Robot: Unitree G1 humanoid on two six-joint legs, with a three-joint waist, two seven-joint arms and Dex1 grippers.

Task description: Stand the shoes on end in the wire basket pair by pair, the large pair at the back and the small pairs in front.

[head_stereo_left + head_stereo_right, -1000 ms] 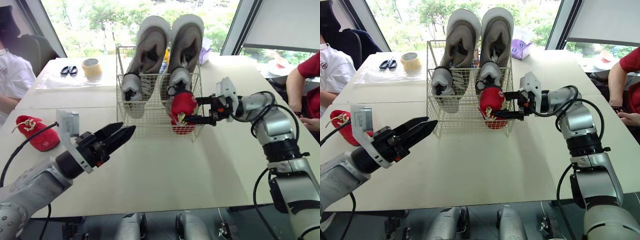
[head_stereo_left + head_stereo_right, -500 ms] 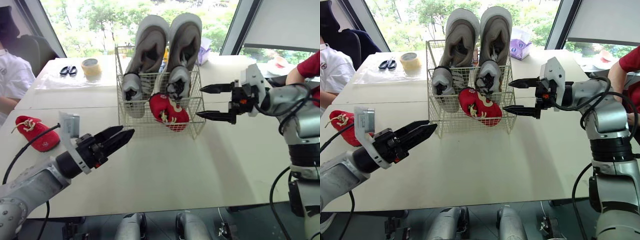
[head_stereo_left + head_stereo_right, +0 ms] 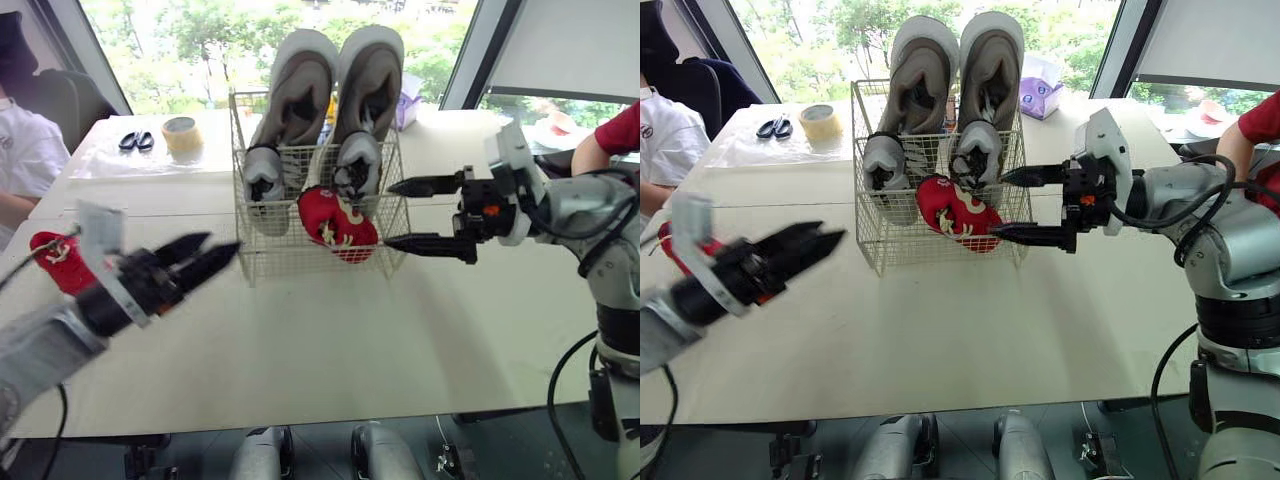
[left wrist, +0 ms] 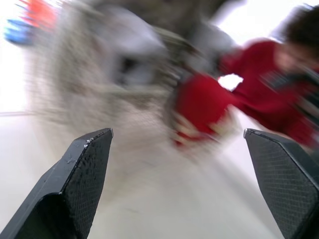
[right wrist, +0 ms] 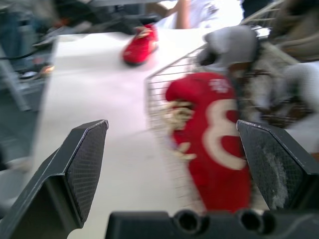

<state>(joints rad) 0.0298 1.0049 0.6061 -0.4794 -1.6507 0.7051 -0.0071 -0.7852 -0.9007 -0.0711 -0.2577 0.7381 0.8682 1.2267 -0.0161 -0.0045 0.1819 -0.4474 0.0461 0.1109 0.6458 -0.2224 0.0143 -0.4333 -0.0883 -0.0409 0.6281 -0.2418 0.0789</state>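
The wire basket (image 3: 275, 248) stands mid-table. Two large grey shoes (image 3: 292, 110) (image 3: 366, 100) stand on end along its back. A small red shoe (image 3: 338, 222) leans tilted in the front right of the basket, free of any grip. Its mate, a second red shoe (image 3: 52, 262), lies on the table at the far left, partly behind my left arm. My right gripper (image 3: 390, 214) is open just right of the basket, its fingers (image 5: 84, 164) pointing at the leaning shoe. My left gripper (image 3: 222, 243) is open, left of the basket's front corner.
A tape roll (image 3: 184, 135) and scissors (image 3: 137, 141) lie at the back left, a tissue box (image 3: 1040, 95) behind the basket. A person in white (image 3: 25, 150) sits at the left, a person in red (image 3: 610, 130) at the right. Bare tabletop lies in front of the basket.
One second ago my right gripper held the red shoe in the basket; it let go, drew back right, and has since edged toward the basket. My left gripper swung leftward.
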